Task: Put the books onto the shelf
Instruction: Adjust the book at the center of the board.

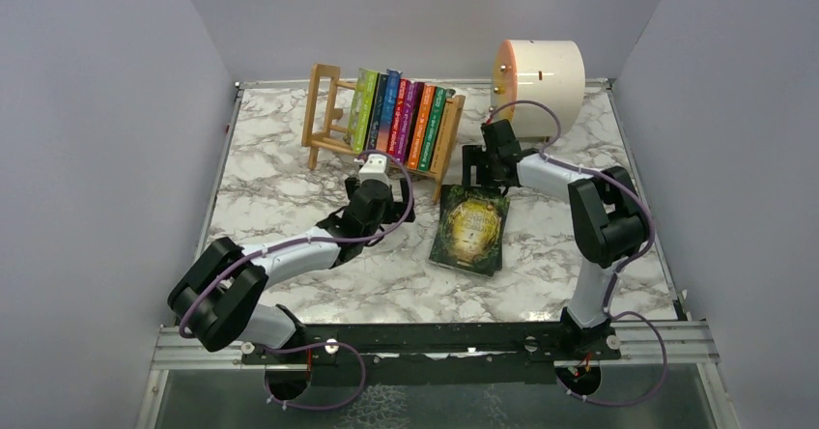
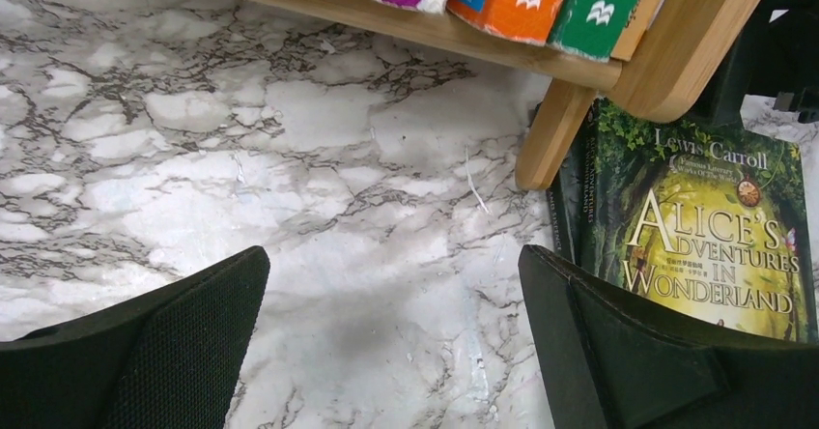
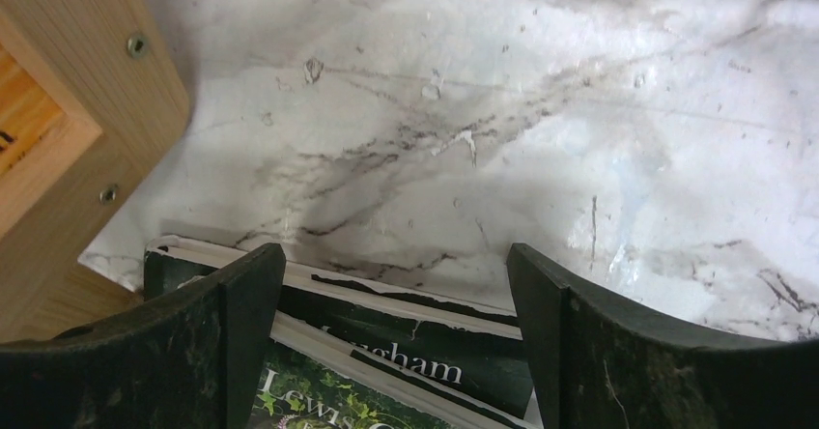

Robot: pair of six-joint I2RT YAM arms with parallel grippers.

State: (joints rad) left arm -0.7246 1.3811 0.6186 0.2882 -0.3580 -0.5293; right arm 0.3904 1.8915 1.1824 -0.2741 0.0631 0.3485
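Spread wide at the right gripper, with nothing pinched. Just under its tips, the far edge of the flat books, a small pile on the marble table. Close on its left side, the wooden end of the shelf. Farther back past it, a cream drum.

Spread wide at the left gripper too, and empty. Right ahead of it, the shelf with a row of standing books. Off to its right, near but apart, the flat books.

Only from the top: both arms, the whole shelf, and the full row of spines in green, blue, red, purple and orange.

Only from the right wrist: white page edges of two flat books, one on top of the other, low between the right gripper tips. Hard to tell if touching.

Only from the left wrist: the words "Alice's Adventures in Wonderland" on the top green cover, with a shelf foot at its corner, right of the left gripper.
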